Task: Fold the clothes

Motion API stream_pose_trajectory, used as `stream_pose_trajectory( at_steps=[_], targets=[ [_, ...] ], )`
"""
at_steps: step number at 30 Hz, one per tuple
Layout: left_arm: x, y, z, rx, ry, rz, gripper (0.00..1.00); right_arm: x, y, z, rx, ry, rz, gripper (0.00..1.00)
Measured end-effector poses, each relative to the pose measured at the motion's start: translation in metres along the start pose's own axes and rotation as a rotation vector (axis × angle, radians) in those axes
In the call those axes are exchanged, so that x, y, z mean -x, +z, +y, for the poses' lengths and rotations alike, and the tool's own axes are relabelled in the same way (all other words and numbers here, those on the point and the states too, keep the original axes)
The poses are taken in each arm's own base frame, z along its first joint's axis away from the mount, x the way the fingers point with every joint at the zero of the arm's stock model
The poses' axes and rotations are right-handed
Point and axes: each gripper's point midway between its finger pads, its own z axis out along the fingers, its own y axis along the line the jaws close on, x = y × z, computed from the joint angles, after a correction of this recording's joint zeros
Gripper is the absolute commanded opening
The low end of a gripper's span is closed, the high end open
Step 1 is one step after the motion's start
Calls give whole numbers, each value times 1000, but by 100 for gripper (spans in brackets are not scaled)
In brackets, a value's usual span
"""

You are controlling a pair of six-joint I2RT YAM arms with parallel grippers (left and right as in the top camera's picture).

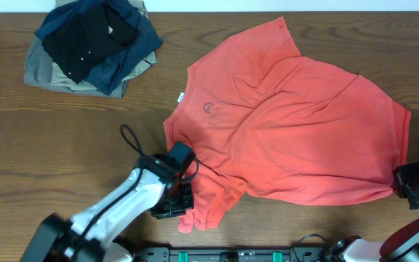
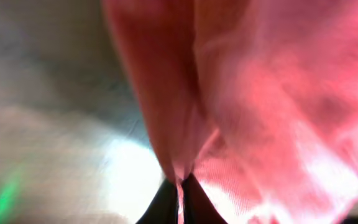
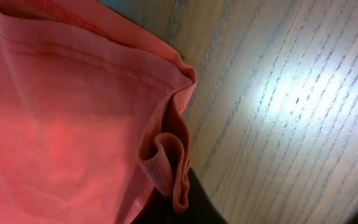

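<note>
The coral-red T-shirt (image 1: 289,138) lies spread and rumpled across the middle and right of the table, with its small dark chest logo (image 1: 211,110) and white neck label (image 1: 182,97) facing up. My left gripper (image 1: 182,198) is shut on the shirt's near-left sleeve; in the left wrist view the dark fingertips (image 2: 179,196) pinch a fold of the red cloth (image 2: 241,106). My right gripper (image 1: 411,182) is shut on the shirt's near-right hem corner; in the right wrist view the folded hem (image 3: 169,165) sits between its fingers (image 3: 182,205).
A stack of folded garments, black (image 1: 86,40) on navy on khaki, sits at the far left of the wooden table (image 1: 49,145). The table's near edge runs on my side of both grippers.
</note>
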Motion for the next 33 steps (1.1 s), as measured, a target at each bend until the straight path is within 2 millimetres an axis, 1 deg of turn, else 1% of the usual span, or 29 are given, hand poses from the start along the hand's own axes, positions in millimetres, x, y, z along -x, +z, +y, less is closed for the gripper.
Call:
stream_pose_trajectory(
  at_steps=[2,6,11,14,18,23,25,27,31,33],
  targets=[
    [0,-13,0,-4,9,-43,6,-1,0,0,-2,-2,2,2],
    [6,-54,-2,-34,37,-189,6,-1,0,-1,-3,-3,4,2],
    [6,-94,-5,-95,63,-343,6,-3,0,-2,-6,-2,13,1],
    [2,-112,2,-98,61,-412,6,-5,0,-3,-10,-2,22,1],
    [-2,-141,12,-100,41,-515,6,-8,0,-4,-16,-4,32,1],
    [-4,-182,9,-169,43,-656,6,-9,0,-5,-17,-4,37,1],
    [1,-196,7,-191,41,-717,6,-9,0,-4,-16,-4,38,1],
    [10,-208,3,-204,35,-783,6,-9,0,-4,-15,-4,39,1],
    [31,-226,-7,-218,36,-889,6,-9,0,-3,-11,-5,39,1],
    [41,-230,-14,-221,39,-918,6,-9,0,-3,-10,-6,39,1]
  ],
)
